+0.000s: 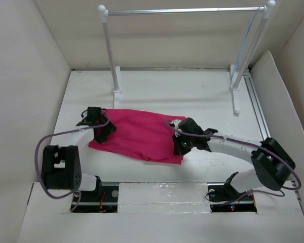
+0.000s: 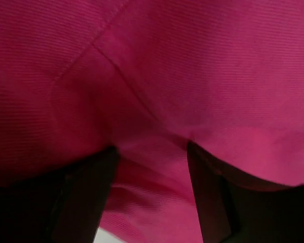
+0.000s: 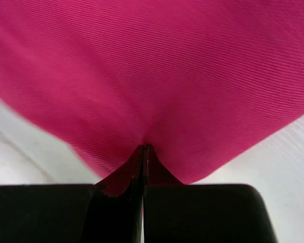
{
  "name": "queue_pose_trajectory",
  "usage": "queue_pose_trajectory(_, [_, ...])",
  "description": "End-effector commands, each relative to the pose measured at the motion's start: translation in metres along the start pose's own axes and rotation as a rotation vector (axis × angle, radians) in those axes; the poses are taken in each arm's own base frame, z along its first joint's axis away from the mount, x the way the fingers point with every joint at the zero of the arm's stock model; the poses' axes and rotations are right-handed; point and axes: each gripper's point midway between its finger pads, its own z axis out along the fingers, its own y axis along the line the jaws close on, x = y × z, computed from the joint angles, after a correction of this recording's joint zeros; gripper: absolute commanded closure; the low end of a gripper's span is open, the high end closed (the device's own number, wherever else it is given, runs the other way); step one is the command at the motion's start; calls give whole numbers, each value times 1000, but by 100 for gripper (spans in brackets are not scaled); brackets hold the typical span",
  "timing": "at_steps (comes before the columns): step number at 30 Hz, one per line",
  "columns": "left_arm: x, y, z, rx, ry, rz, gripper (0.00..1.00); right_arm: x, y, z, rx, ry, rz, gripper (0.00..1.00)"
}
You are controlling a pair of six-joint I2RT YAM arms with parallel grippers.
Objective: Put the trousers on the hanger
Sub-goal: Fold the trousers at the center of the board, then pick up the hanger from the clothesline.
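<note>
The magenta-pink trousers [image 1: 137, 132] lie flat and folded on the white table [image 1: 192, 96]. My left gripper [image 1: 102, 132] is at their left edge. In the left wrist view its fingers [image 2: 86, 197] stand apart, with a bulge of the trousers [image 2: 192, 61] between them, so the left gripper [image 2: 152, 192] is open. My right gripper [image 1: 178, 148] is at the cloth's near right corner. In the right wrist view the right gripper [image 3: 143, 152] is shut, pinching the trousers [image 3: 152, 61] into a peak. The hanger [image 1: 247, 45] shows as a thin pale wire hanging beside the rack's right post.
A white-posted rack with a silver rail [image 1: 182, 10] stands at the back of the table. White walls close in on the left, right and back. A metal track [image 1: 257, 106] runs along the right side.
</note>
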Motion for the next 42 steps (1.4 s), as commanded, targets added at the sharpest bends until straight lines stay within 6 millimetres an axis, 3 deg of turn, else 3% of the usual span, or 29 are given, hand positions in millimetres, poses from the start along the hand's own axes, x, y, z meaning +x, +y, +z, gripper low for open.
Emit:
queue_pose_trajectory(1, [28,21,2,-13,94,-141,38,3,-32,16,78,2,49,100])
queue_pose_trajectory(3, [39,34,-3,-41,95,-172,38,20,-51,14,128,41,83,100])
queue_pose_trajectory(7, [49,52,-24,-103,79,-252,35,13,-68,-10,174,7,89,100])
queue_pose_trajectory(9, [35,35,-41,-4,22,-255,34,3,-58,-31,155,-12,50,96])
queue_pose_trajectory(10, [31,30,-50,17,8,-258,34,-21,-42,-45,113,-57,21,89])
queue_pose_trajectory(11, [14,14,-64,80,-40,-254,34,-24,-35,-59,100,-49,11,86])
queue_pose_trajectory(12, [-1,-1,-82,158,-99,-236,34,-42,-22,-80,78,-109,-32,82])
queue_pose_trajectory(13, [-13,-11,-94,196,-133,-221,35,-81,-5,-110,58,-215,-64,70])
queue_pose_trajectory(14, [-24,-19,-105,220,-165,-186,37,-95,2,-131,60,-258,-71,66])
queue_pose_trajectory(15, [-47,-54,-136,305,-218,-112,45,-134,13,-178,85,-387,-99,59])
queue_pose_trajectory(16, [-44,-58,-133,307,-206,-98,55,-136,5,-180,119,-395,-93,58])
queue_pose_trajectory(17, [-54,-78,-151,378,-229,-41,71,-170,15,-227,141,-514,-109,58])
queue_pose_trajectory(18, [-56,-90,-156,414,-227,-11,98,-188,9,-255,186,-584,-112,58])
queue_pose_trajectory(19, [-62,-103,-165,475,-246,14,100,-206,-1,-274,251,-633,-97,53])
queue_pose_trajectory(20, [-63,-117,-177,545,-238,45,100,-229,2,-318,289,-748,-99,47])
queue_pose_trajectory(21, [-65,-125,-181,576,-245,81,100,-241,-5,-335,330,-797,-110,44])
queue_pose_trajectory(22, [-69,-134,-188,623,-262,106,100,-253,-25,-354,393,-842,-84,39])
queue_pose_trajectory(24, [-72,-144,-194,654,-261,147,100,-279,-37,-397,459,-988,-83,31])
queue_pose_trajectory(25, [-74,-146,-194,659,-274,193,100,-283,-65,-417,542,-1026,-39,24])
queue_pose_trajectory(28, [-86,-162,-193,613,-359,318,100,-305,-108,-435,582,-1067,23,19])
queue_pose_trajectory(29, [-85,-175,-191,535,-425,367,100,-306,-146,-431,627,-1044,95,19])
queue_pose_trajectory(30, [-101,-195,-188,467,-482,379,100,-309,-159,-432,620,-1051,138,19])
queue_pose_trajectory(32, [-90,-224,-191,434,-448,438,98,-315,-178,-440,608,-1069,174,19])
queue_pose_trajectory(33, [-96,-252,-210,476,-457,437,94,-321,-194,-427,588,-1049,208,19])
queue_pose_trajectory(35, [-81,-268,-231,549,-474,481,76,-327,-209,-423,579,-1031,229,18])
queue_pose_trajectory(37, [-79,-268,-247,603,-498,475,67,-326,-225,-411,578,-1001,251,19])
queue_pose_trajectory(38, [-65,-260,-232,599,-454,493,64,-326,-231,-402,566,-982,260,19])
queue_pose_trajectory(39, [-59,-254,-235,619,-442,486,59,-323,-244,-394,570,-961,281,21])
queue_pose_trajectory(42, [-32,-234,-209,600,-358,500,59,-316,-259,-376,564,-936,300,26])
